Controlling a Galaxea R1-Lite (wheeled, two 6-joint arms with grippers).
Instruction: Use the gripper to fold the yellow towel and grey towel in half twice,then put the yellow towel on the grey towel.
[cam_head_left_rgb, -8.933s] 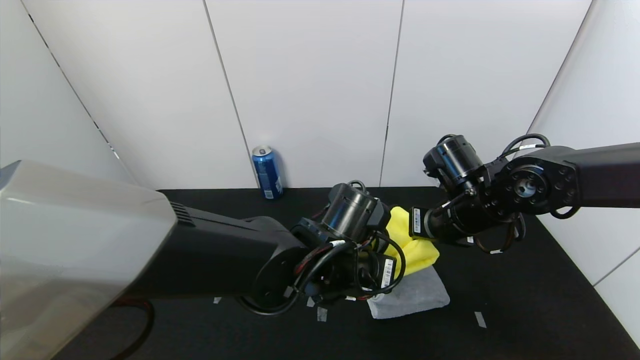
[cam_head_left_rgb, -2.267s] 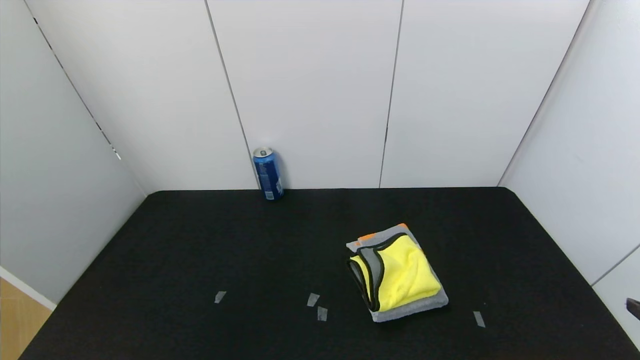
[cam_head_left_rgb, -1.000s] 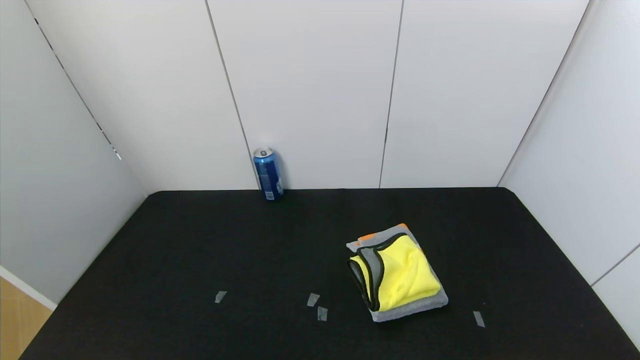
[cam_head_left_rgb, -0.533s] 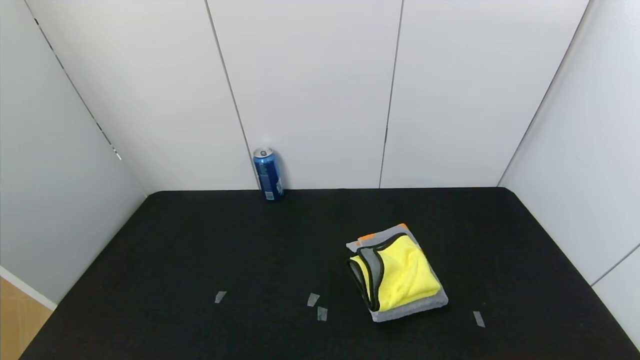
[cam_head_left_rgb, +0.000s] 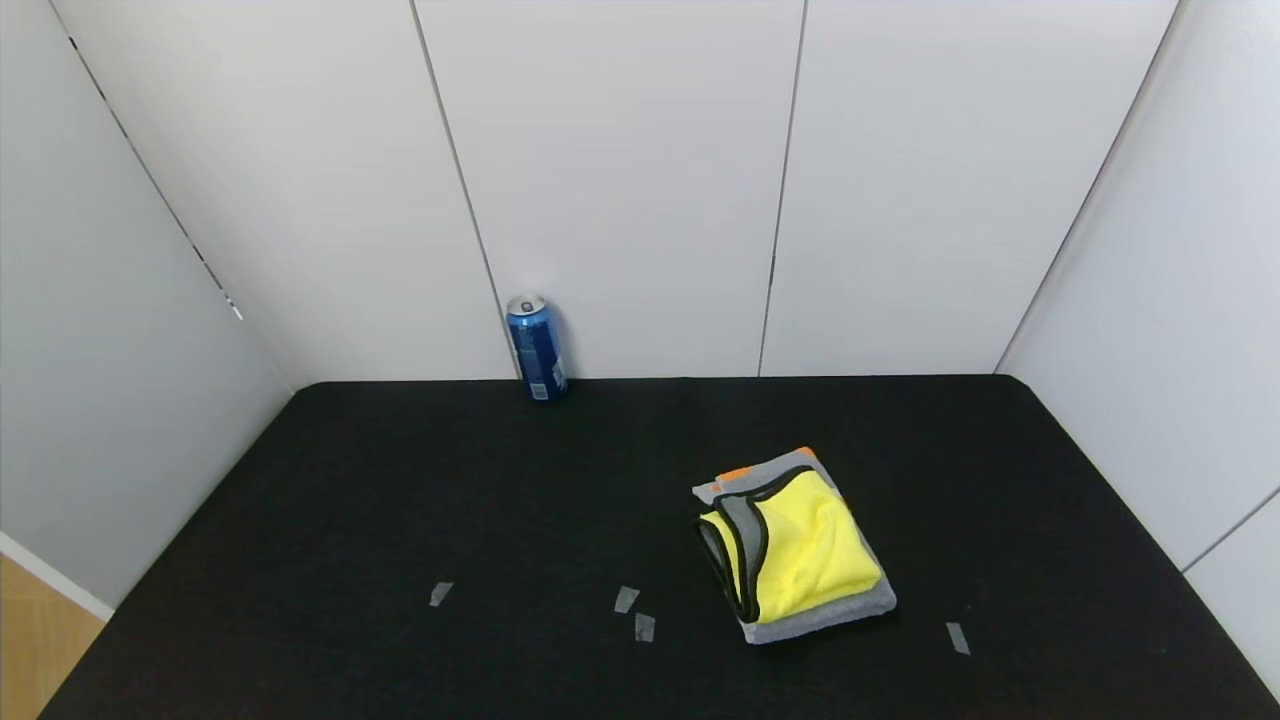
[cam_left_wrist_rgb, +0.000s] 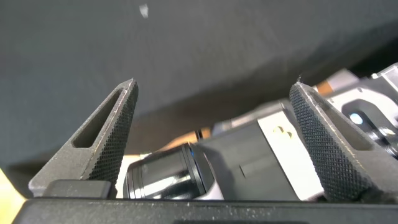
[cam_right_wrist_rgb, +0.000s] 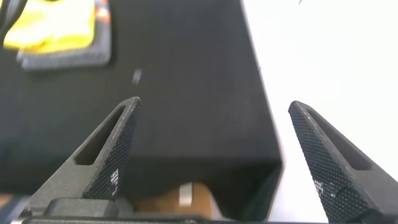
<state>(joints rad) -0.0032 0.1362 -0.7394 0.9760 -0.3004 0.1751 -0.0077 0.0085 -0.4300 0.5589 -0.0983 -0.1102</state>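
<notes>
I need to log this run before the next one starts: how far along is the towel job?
It looks finished. The yellow towel lies folded on top of the folded grey towel on the black table. Nothing is in hand: the left gripper and the right gripper are both open, empty and pulled back off the work. No step appears left, though the yellow fold is a bit loose.

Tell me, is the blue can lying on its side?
No, the blue can stands upright against the wall at the table's far edge.
</notes>
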